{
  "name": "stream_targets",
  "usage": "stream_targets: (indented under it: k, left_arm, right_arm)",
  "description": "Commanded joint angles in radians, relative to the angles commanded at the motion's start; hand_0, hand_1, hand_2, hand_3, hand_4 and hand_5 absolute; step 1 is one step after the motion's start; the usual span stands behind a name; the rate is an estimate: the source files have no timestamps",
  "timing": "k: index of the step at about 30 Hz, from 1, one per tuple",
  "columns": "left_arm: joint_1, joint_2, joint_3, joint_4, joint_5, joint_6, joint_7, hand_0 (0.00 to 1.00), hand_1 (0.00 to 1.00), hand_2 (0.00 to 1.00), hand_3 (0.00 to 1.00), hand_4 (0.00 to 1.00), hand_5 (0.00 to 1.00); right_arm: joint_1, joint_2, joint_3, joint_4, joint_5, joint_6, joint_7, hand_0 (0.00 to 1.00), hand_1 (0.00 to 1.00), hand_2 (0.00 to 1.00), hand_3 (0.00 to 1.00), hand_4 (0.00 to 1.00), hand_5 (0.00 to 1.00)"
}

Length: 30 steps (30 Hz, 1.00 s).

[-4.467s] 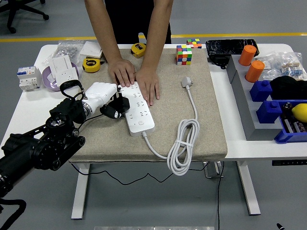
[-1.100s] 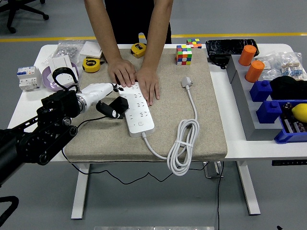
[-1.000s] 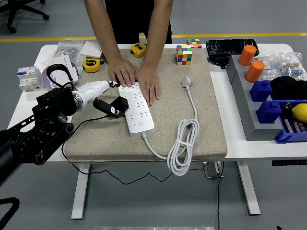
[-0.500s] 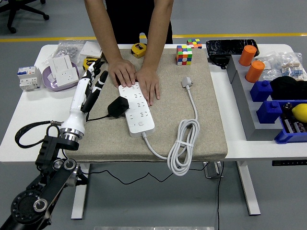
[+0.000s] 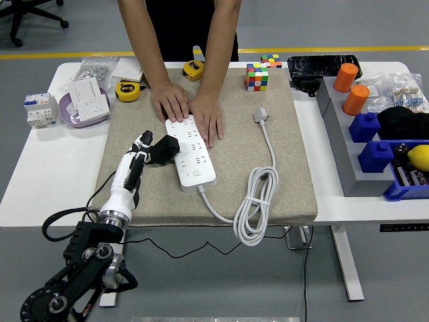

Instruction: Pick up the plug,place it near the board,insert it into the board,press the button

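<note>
The robot's left hand [image 5: 136, 157], fingers loose and empty, is moving above the table just beside the black plug [image 5: 163, 149] lying against the white board [image 5: 191, 151] mid-bench; a careless grasp could push the plug away.

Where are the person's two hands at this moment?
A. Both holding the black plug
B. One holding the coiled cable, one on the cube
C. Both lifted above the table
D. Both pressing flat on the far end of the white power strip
D: both of the person's hands lie flat on the far end of the power strip, while the black plug sits at the strip's left side.
</note>
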State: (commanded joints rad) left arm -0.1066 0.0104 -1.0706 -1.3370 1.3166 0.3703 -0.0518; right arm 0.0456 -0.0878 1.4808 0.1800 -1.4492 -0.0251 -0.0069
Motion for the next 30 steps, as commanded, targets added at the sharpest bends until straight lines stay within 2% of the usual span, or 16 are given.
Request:
stream_targets:
  k: [4, 7, 15, 25, 30]
  left_arm:
    - [-0.028, 0.017, 0.023, 0.031, 0.156, -0.017, 0.017, 0.998, 0.998, 0.989, 0.971, 0.998, 0.998]
    - [-0.045, 0.027, 0.045, 0.047, 0.208, -0.027, 0.028, 0.998, 0.998, 0.982, 0.964, 0.998, 0.998]
    - [-0.063, 0.034, 0.051, 0.070, 0.286, -0.036, 0.050, 0.998, 0.998, 0.981, 0.958, 0.998, 0.998]
    - [-0.065, 0.038, 0.027, 0.053, 0.308, -0.029, 0.047, 0.998, 0.998, 0.978, 0.958, 0.998, 0.998]
    - [-0.057, 0.038, -0.005, 0.052, 0.376, -0.022, 0.061, 0.998, 0.998, 0.975, 0.956, 0.998, 0.998]
  right_arm:
    - [0.001, -0.001, -0.001, 0.000, 0.000, 0.000, 0.000, 0.998, 0.903, 0.809, 0.802, 0.998, 0.885]
    - [0.000, -0.002, 0.004, 0.000, -0.005, 0.000, -0.001, 0.998, 0.901, 0.803, 0.801, 0.998, 0.887]
    - [0.002, -0.004, 0.005, 0.000, -0.007, 0.000, 0.000, 0.998, 0.900, 0.802, 0.800, 0.998, 0.889]
    - [0.000, -0.003, 0.001, 0.000, -0.007, 0.001, 0.000, 0.998, 0.897, 0.799, 0.798, 0.998, 0.891]
    - [0.000, -0.003, -0.001, 0.000, -0.004, 0.002, 0.002, 0.998, 0.895, 0.798, 0.798, 0.998, 0.892]
